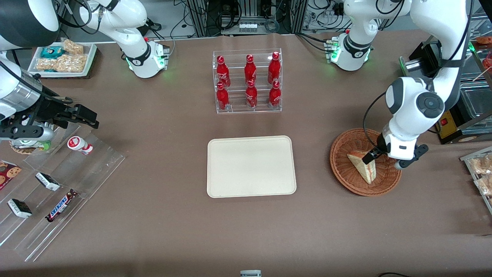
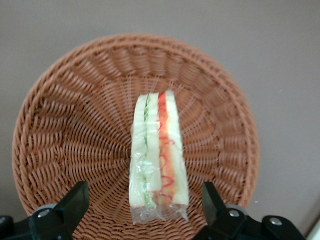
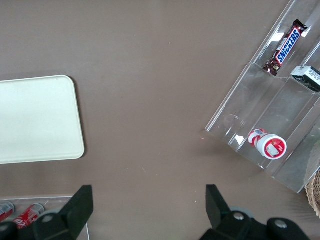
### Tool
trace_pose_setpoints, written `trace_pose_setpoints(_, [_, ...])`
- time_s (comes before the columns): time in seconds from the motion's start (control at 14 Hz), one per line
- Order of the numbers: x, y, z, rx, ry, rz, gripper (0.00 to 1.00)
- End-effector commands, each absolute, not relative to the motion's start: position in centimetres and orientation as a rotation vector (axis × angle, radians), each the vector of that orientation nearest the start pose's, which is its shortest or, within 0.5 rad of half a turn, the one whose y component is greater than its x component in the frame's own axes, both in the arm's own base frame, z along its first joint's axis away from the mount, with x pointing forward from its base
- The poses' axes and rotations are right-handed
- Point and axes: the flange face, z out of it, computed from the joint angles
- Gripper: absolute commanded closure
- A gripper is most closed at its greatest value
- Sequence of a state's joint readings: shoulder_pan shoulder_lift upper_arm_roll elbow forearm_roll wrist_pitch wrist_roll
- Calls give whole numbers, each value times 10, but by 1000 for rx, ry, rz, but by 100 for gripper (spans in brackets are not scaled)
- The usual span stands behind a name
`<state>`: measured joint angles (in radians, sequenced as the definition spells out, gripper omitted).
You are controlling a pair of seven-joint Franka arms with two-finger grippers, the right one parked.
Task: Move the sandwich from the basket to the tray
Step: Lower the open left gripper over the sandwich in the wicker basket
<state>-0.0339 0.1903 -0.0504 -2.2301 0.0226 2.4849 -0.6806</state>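
Observation:
The sandwich [image 1: 363, 165], a wrapped white wedge with red and green filling, lies in the round wicker basket [image 1: 342, 169] toward the working arm's end of the table. My left gripper [image 1: 374, 157] hangs just above the basket, over the sandwich's thick end. In the left wrist view the gripper [image 2: 145, 192] is open, with one black finger [image 2: 75, 200] on each side of the sandwich [image 2: 157, 155] and a clear gap to it; the basket [image 2: 65, 125] fills the view. The cream tray [image 1: 251, 166] lies flat beside the basket, mid-table, and also shows in the right wrist view [image 3: 35, 120].
A clear rack of red bottles [image 1: 248, 80] stands farther from the front camera than the tray. A stepped acrylic rack [image 1: 57, 192] with snack bars lies toward the parked arm's end. A black box [image 1: 449, 123] and a snack tray [image 1: 480, 169] sit beside the basket.

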Motion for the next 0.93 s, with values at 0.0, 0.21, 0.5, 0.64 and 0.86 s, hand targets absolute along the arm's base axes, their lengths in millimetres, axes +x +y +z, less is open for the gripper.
trace_pose_setpoints(0.0, [535, -49, 268, -3030, -878, -117, 0])
trace_pose_setpoints(0.21, [535, -49, 256, -3035, -867, -116, 40])
trace_pose_setpoints(0.5, [549, -52, 259, -3046, -844, -136, 98])
trace_pose_setpoints(0.64, [557, -68, 275, -3040, -746, -139, 100])
trace_pose_setpoints(0.86, [570, -95, 327, -2999, -649, -65, 100])
